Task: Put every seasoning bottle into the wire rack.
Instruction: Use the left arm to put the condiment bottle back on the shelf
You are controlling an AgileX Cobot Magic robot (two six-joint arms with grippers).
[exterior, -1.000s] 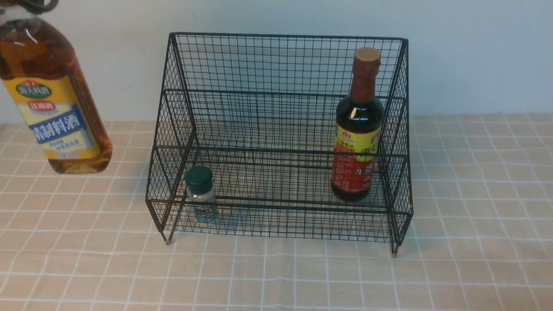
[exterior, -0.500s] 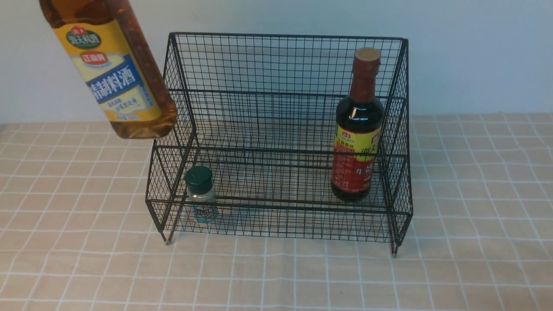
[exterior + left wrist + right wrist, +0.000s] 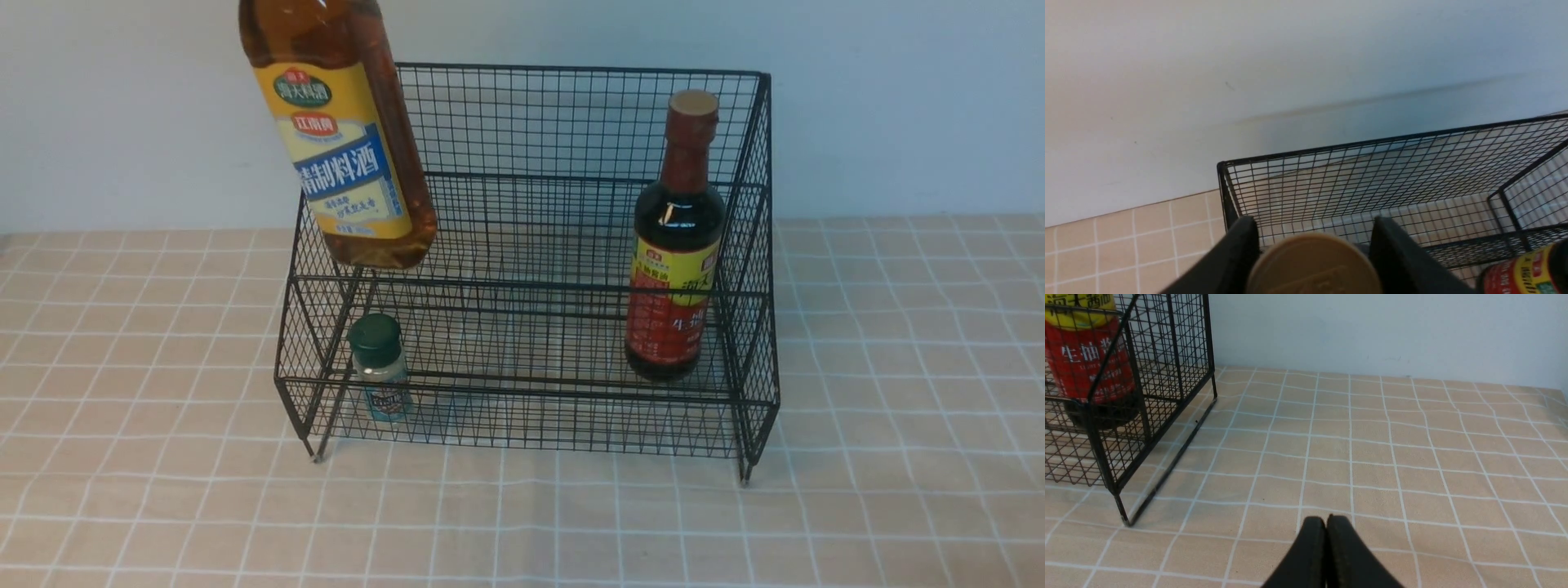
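From the front we see the wire rack [image 3: 526, 261] standing on the tiled tablecloth [image 3: 898, 408], its tall back toward the pale wall [image 3: 122, 122]. On its lower front step stands one thing: the green-capped shaker [image 3: 379, 366] at the left end. The step behind it holds the dark sauce bottle, upright near the right end. The amber bottle [image 3: 343, 139] hangs in the air over the rack's left side, tilted slightly, its base above the left end of the upper step and clear of the wire; its top runs out of the picture, so we see no claw here.

In the left wrist view we look down on the amber bottle's tan cap [image 3: 1312, 267], with the left gripper [image 3: 1314, 261] pinching the bottle at the neck, one dark finger [image 3: 1237, 253] on each side of the cap. Beyond it lies the rack's top rim and back mesh, and the dark sauce bottle's label peeks in at the corner.

In the right wrist view the right gripper [image 3: 1326, 539] hovers above bare cloth with its fingers pressed together, holding nothing. The rack's right side stands well apart from it, the dark sauce bottle showing through the mesh
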